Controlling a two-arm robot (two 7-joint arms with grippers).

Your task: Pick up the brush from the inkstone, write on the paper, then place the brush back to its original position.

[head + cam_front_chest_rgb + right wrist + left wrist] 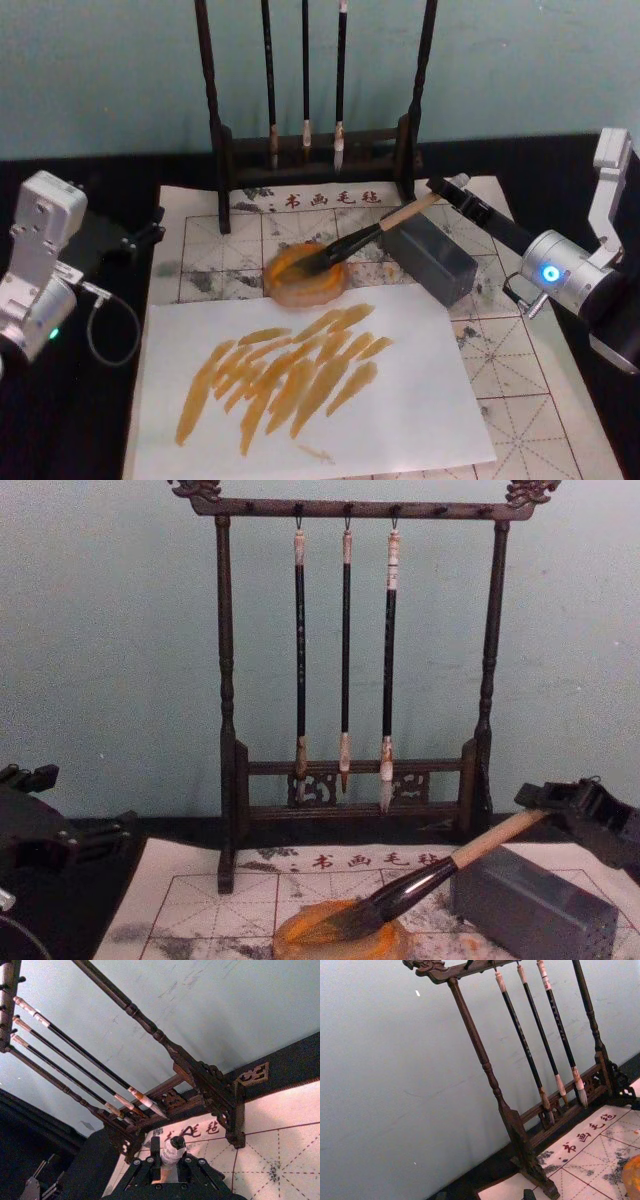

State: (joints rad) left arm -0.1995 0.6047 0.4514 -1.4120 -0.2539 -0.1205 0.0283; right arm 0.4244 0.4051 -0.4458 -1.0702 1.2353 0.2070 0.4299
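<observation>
**A:** The right gripper [446,190] is out at the far right of the table, jaws pinched narrow on the top end of the brush [375,232]. On the right wrist view the handle's pale cap sits between the dark fingers [145,1167].

**B:** And the brush itself?

**A:** It's slanted low. The bushy tip is down in the round inkstone [290,288], which is stained amber. The tan handle climbs to the right, passing over the corner of a dark grey block [435,262]. Whether the handle touches that block, I cannot tell.

**B:** What about the writing surface?

**A:** The red-gridded paper [520,370] spreads under everything. It has red characters along its far edge and grey smudges around the inkstone. A plain white sheet [400,400] lies over its near left part, carrying a fan of amber strokes. The inkstone sits right at that sheet's far edge.

**B:** Left side?

**A:** The left gripper [152,225] is over the black tabletop, just off the paper's left edge. Its jaws are apart with nothing between them.

**B:** Behind it all?

**A:** The dark wooden brush rack [215,130] stands on the paper's far edge, against the pale wall. Three thin brushes [305,90] hang in it, tips down.
</observation>
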